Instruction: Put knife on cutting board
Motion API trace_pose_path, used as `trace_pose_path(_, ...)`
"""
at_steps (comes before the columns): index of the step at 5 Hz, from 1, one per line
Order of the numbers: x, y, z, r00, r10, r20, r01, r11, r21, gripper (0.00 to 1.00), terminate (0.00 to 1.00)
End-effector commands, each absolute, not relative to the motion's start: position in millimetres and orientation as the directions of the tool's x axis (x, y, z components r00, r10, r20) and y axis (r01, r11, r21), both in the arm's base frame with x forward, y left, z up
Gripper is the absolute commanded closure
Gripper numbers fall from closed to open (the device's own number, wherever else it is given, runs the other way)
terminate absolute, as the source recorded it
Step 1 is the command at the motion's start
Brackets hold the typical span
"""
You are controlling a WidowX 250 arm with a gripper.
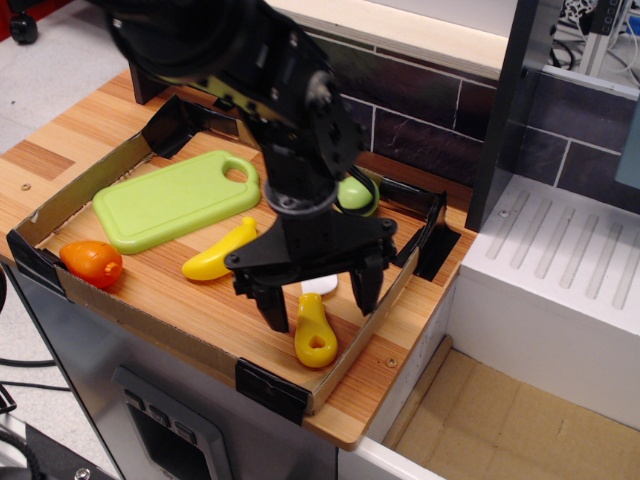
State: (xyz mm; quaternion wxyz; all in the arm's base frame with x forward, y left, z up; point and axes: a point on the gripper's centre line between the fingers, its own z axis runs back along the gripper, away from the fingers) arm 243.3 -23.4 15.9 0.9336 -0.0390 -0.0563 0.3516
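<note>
**Gripper poised over the knife handle**

The gripper (318,300) hangs wide open and empty, its jaws straddling the knife (315,330) near the tray's right front. It should drop squarely, pinch the yellow handle across its width, then carry left and far to the cutting board (170,202), clearing the banana (218,252).

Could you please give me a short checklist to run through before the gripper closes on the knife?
1. Gripper open: ok, jaws spread wide.
2. Jaws straddle the knife: ok, one finger on each side of its yellow handle.
3. Low enough to grasp: cannot tell from this single view.
4. Banana out of the jaws' way: ok, it lies apart to the side.
5. Cutting board free to receive the knife: ok, nothing lies on it.
6. Green fruit clear of the arm: cannot tell, partly hidden behind it.
</note>
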Motion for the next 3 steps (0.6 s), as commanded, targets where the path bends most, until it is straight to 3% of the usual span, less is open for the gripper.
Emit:
trace_pose_path(1, 248.0, -30.3, 3.4, 0.760, 0.648, 0.046, -0.643, 0.760, -0.095, 0.00, 0.00)
trace_pose_path(2, 248.1, -31.4, -4.0, 0.766, 0.641, 0.051, -0.637, 0.767, -0.077, 0.00, 0.00)
trace_pose_path(3, 248.0, -31.3, -6.6, 0.777, 0.627, 0.065, -0.623, 0.779, -0.073, 1.00, 0.00)
